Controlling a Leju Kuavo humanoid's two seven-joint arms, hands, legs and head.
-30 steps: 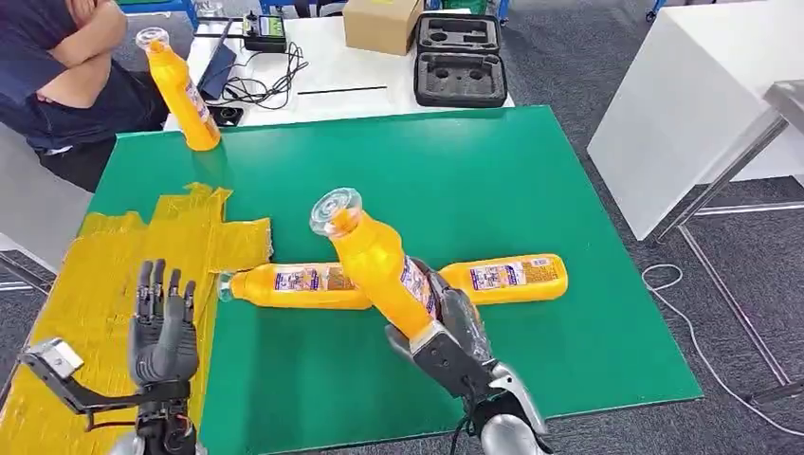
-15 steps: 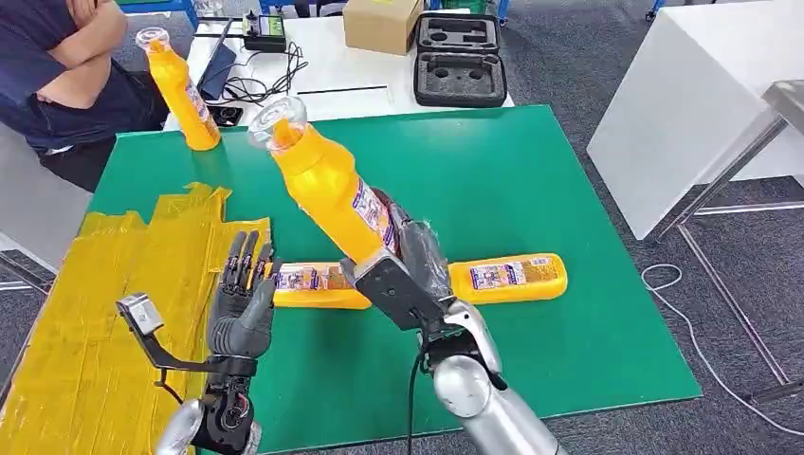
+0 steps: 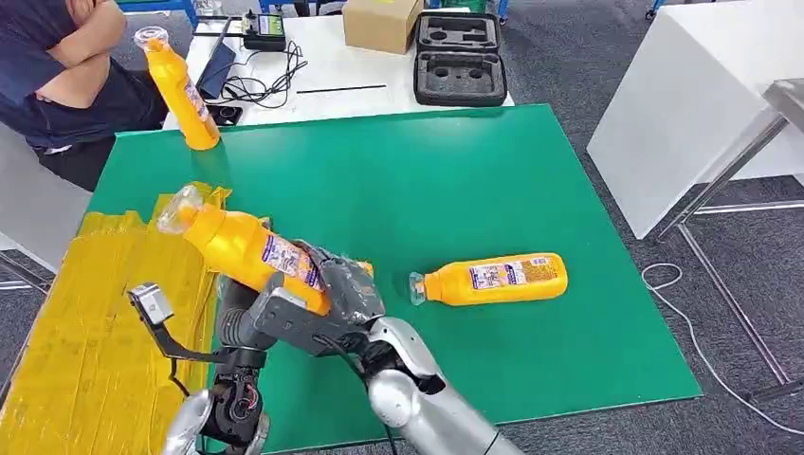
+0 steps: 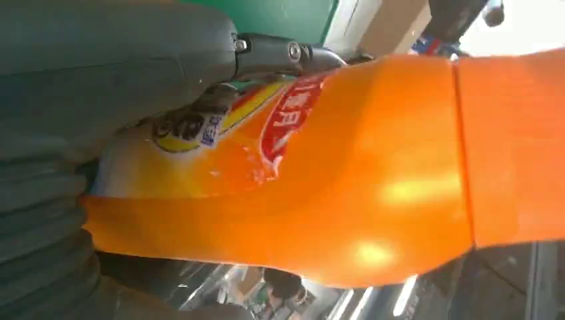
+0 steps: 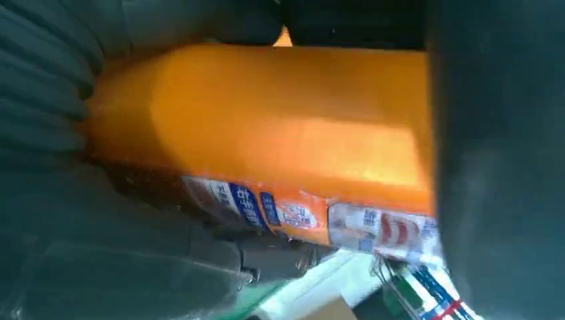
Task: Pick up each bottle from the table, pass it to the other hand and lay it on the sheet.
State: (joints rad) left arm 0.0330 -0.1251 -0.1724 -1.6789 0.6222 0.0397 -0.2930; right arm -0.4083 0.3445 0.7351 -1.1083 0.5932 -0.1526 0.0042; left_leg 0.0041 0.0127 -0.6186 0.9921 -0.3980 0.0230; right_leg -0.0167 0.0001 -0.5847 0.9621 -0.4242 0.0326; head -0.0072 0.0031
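Head view: high on the robot, facing forward and down over the green table (image 3: pixel 531 190). Left and right wrist views: turned, pressed close against the orange bottle (image 3: pixel 248 254) (image 4: pixel 320 173) (image 5: pixel 280 127), which all three views share.

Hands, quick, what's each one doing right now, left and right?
Right hand: holding the tilted orange bottle by its base end.
Left hand: against the same bottle; whether it grips cannot be told.

Bottle (image 3: pixel 248 254) labels (image 3: pixel 284 260) printed, wording too blurred to read.
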